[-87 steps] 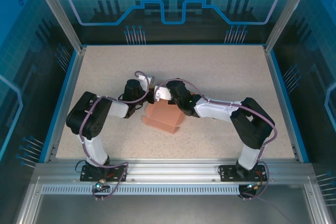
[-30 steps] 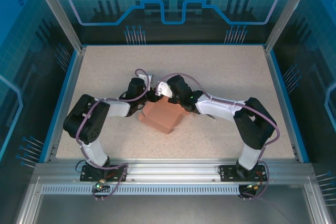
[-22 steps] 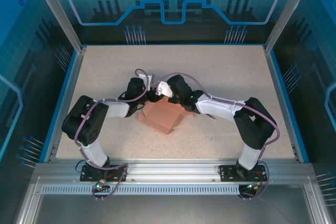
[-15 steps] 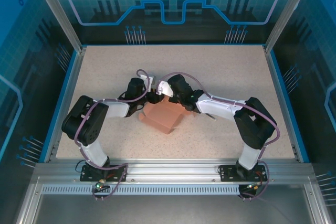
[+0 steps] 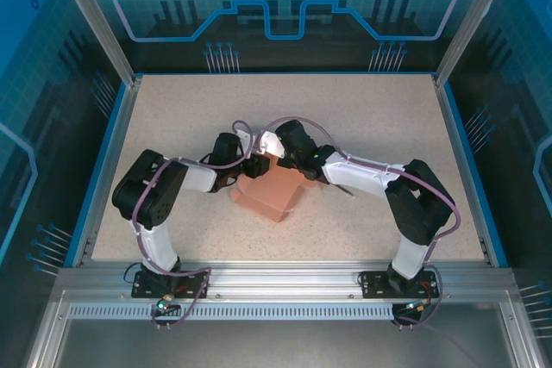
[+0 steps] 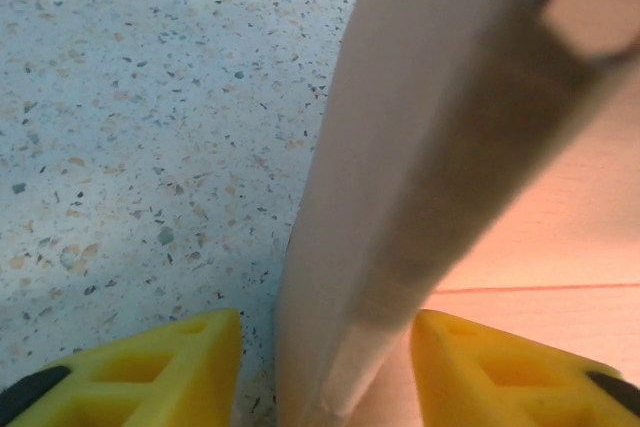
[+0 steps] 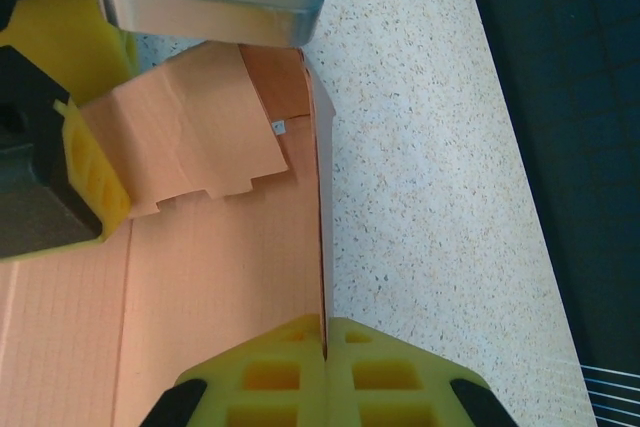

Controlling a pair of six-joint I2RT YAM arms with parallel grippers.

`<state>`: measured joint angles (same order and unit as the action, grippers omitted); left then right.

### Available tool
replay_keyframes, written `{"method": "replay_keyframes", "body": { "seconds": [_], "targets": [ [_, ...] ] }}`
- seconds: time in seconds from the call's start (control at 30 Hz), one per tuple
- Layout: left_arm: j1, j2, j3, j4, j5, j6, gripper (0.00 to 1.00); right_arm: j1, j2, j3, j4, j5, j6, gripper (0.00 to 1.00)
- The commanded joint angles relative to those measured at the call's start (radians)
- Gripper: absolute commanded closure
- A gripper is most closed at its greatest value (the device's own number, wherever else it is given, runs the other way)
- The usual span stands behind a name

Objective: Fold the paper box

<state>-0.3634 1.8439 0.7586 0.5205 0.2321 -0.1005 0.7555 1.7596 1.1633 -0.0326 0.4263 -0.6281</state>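
Roughly central on the speckled table (image 5: 362,118), we see the paper box (image 5: 269,196); our right gripper (image 7: 325,342) is clamped on its far wall, while our left gripper (image 6: 325,352) straddles a neighbouring flap, fingers partly apart.

We reach both arms inward, wrists nearly meeting.
Our left gripper (image 6: 316,372) stands parted; our right gripper (image 7: 325,352) is pressed closed.

The paper box (image 5: 272,197) and 2 arms (image 5: 362,180) block the middle of the table (image 5: 371,109); its far half lies open.
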Motion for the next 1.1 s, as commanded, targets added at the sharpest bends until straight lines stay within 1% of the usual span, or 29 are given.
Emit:
{"method": "replay_keyframes", "body": {
  "seconds": [0.0,0.4,0.47,0.63,0.83,1.07],
  "targets": [
    [0.007,0.033,0.038,0.009,0.021,0.036,0.54,-0.014,-0.026,0.030,-0.025,-0.026,0.008,1.00],
    [0.006,0.080,0.084,0.035,-0.010,0.042,0.59,-0.015,-0.018,0.035,-0.038,-0.050,0.014,1.00],
    [0.006,0.089,0.101,0.013,-0.008,0.038,0.59,-0.015,-0.016,0.034,-0.039,-0.052,0.016,1.00],
    [0.007,0.098,0.110,0.003,-0.034,0.027,0.65,-0.014,-0.018,0.027,-0.038,-0.058,0.022,1.00],
    [0.006,0.101,0.118,-0.016,-0.130,-0.014,0.73,-0.012,-0.023,0.019,-0.039,-0.058,0.026,1.00],
    [-0.004,0.094,0.116,-0.031,-0.273,-0.059,0.82,-0.012,-0.025,0.016,-0.048,-0.063,0.032,1.00]
  ]
}}
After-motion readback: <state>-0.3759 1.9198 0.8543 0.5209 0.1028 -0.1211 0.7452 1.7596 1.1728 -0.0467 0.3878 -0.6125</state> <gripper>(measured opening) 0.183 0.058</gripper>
